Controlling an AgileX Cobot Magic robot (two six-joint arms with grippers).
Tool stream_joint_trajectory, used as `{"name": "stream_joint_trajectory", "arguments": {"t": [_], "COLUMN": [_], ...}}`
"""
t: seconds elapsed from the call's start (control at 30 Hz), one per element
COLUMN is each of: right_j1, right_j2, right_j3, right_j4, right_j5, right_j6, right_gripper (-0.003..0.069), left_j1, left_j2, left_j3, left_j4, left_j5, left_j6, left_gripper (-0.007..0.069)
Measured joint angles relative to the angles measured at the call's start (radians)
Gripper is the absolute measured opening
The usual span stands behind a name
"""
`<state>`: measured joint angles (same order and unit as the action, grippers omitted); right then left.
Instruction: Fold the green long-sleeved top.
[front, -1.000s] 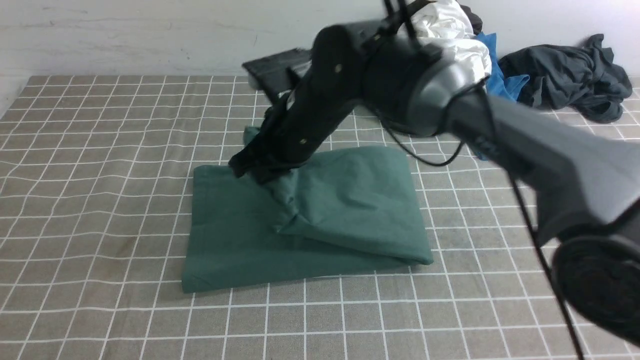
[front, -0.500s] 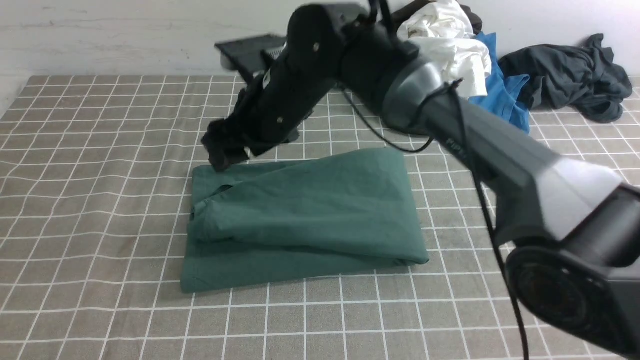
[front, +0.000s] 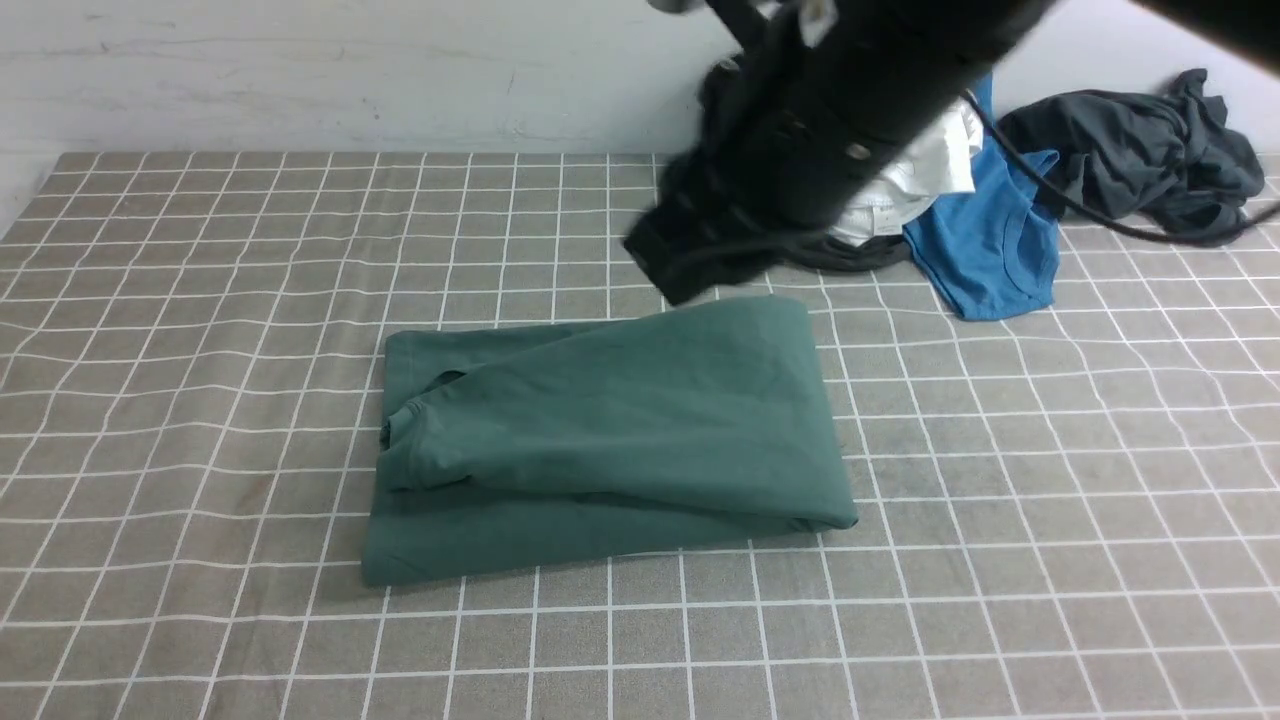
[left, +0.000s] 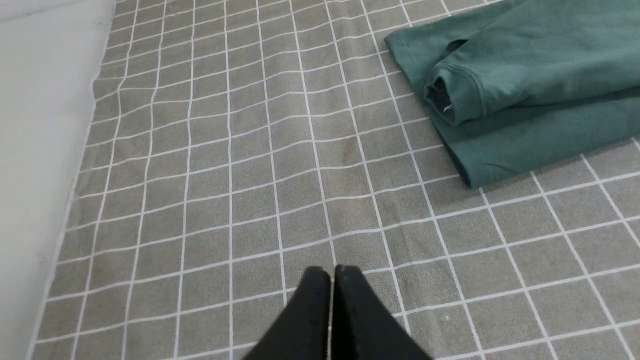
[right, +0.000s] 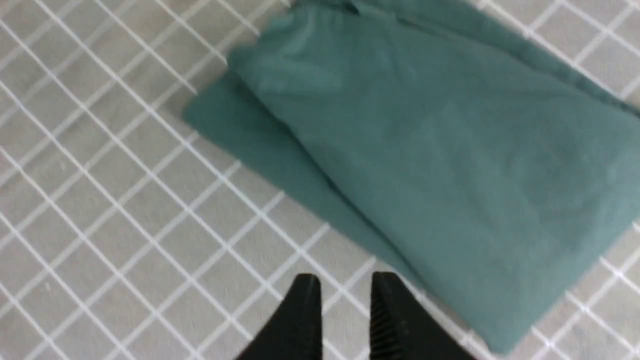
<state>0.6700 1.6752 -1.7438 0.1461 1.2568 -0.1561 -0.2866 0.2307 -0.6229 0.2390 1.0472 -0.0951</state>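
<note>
Two layers of green long-sleeved top (front: 610, 430) folded beneath right gripper (right: 340, 295), jaws slightly apart, empty; left gripper (left: 330, 280) pressed together. Risk: loose upper layer slipping, collar edge springing open.

Right arm raised, blurred in the front view. Right pincer (right: 340, 290) empty, fingertips slightly parted with a narrow gap. Left pincer (left: 330, 280) empty, tips pressed together, well above the worktop (left: 200, 200).
</note>
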Motion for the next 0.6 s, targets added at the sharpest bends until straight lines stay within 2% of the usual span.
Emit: {"name": "stream_joint_trajectory", "arguments": {"t": [0.07,0.13,0.47,0.6], "right_j1": [0.0,0.0,0.0,0.0], "right_j2": [-0.094,-0.177,-0.611,-0.709], "right_j3": [0.116,0.206,0.56,0.638], "right_j4": [-0.013,-0.014,-0.005,0.042], "right_j5": [-0.003,-0.028,-0.357,-0.406], "right_j6": [0.0,0.0,0.0,0.0], "right_gripper": [0.0034,0.0003,-0.0015,-0.0015], "left_j1": [0.0,0.0,0.0,0.0], "left_j2": [-0.048,-0.074,-0.097,-0.097], "left_j3": [0.053,0.082,0.128,0.128], "left_j4": [0.001,0.002,0.002,0.002], "left_j5": [-0.007,-0.006,-0.005,-0.005], "left_j6": [-0.001,-0.001,-0.001,-0.001], "left_gripper": [-0.0007,-0.0007,-0.0007,-0.0007]}}
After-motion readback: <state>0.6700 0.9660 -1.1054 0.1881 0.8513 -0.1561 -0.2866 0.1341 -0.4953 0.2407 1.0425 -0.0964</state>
